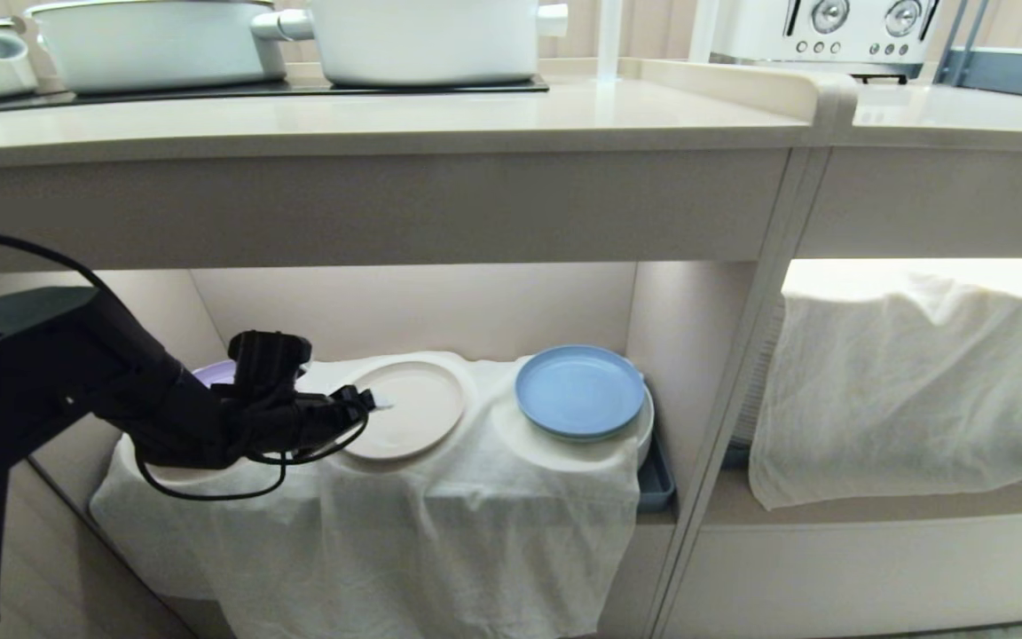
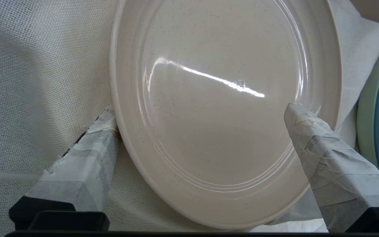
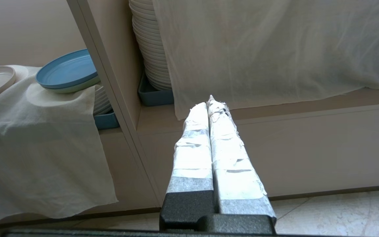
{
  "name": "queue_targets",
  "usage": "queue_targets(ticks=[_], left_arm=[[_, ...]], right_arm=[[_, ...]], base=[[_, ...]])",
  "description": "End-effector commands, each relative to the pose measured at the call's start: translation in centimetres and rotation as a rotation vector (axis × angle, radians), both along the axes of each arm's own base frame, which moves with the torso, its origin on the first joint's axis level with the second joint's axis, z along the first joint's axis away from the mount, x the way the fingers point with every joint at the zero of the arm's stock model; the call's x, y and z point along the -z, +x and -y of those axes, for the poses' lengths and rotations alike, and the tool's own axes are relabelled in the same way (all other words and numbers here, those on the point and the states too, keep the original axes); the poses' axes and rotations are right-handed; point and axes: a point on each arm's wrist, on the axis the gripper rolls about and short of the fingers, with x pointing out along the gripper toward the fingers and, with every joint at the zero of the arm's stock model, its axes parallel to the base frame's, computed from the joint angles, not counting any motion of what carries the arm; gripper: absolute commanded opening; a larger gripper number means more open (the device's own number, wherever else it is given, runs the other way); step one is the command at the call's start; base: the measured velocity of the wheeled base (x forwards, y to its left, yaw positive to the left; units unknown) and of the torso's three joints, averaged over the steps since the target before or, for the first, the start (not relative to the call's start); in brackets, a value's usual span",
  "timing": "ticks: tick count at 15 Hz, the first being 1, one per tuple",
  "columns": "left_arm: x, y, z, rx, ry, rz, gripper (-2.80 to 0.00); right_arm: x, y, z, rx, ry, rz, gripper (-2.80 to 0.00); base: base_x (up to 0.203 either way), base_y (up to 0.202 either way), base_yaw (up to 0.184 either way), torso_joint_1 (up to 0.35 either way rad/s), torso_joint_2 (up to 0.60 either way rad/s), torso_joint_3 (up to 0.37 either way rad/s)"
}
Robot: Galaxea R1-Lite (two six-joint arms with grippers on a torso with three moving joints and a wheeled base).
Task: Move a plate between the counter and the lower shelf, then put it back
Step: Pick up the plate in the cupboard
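Observation:
The cream plate (image 1: 413, 404) lies on the white cloth over the middle hump in the lower shelf (image 1: 693, 337), under the counter (image 1: 387, 120). My left gripper (image 1: 369, 405) reaches in from the left and stands open at the plate's near-left rim. In the left wrist view the plate (image 2: 215, 115) fills the gap of the gripper (image 2: 202, 110). One taped finger (image 2: 87, 158) rests on the cloth against the rim's outside and the other hangs over the plate's face. My right gripper (image 3: 211, 102) is shut and empty, parked low in front of the right cubby.
A blue plate (image 1: 578, 390) sits on the right hump and a lilac plate (image 1: 214, 373) shows behind my left arm. White pots (image 1: 422, 40) stand on the black cooktop. A toaster (image 1: 830, 31) and a cloth-covered cubby (image 1: 919, 382) are to the right.

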Motion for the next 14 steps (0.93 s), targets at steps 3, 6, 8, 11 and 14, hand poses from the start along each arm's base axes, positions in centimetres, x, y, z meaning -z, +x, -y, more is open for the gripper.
queue_targets(ticks=[3, 6, 8, 11, 14], left_arm=[[0.3, 0.01, -0.08, -0.002, 0.002, -0.006, 0.0], [0.32, 0.01, -0.11, -0.011, 0.011, -0.007, 0.0], [0.38, -0.09, -0.12, -0.011, 0.014, -0.01, 0.0], [0.43, -0.23, -0.07, -0.016, 0.027, -0.013, 0.0], [0.51, -0.24, -0.06, -0.023, 0.034, -0.016, 0.0]], right_arm=[[0.0, 0.01, 0.0, 0.0, 0.001, -0.002, -2.8], [-0.01, 0.01, 0.0, 0.0, 0.001, 0.0, -2.8], [-0.01, 0.01, 0.0, 0.0, 0.001, 0.0, -2.8], [0.0, 0.01, 0.0, 0.0, 0.001, -0.002, -2.8], [0.0, 0.01, 0.0, 0.0, 0.001, -0.002, -2.8]], base=[[0.0, 0.0, 0.0, 0.0, 0.0, 0.0], [0.0, 0.0, 0.0, 0.0, 0.0, 0.0], [0.0, 0.0, 0.0, 0.0, 0.0, 0.0], [0.0, 0.0, 0.0, 0.0, 0.0, 0.0], [0.0, 0.0, 0.0, 0.0, 0.0, 0.0]])
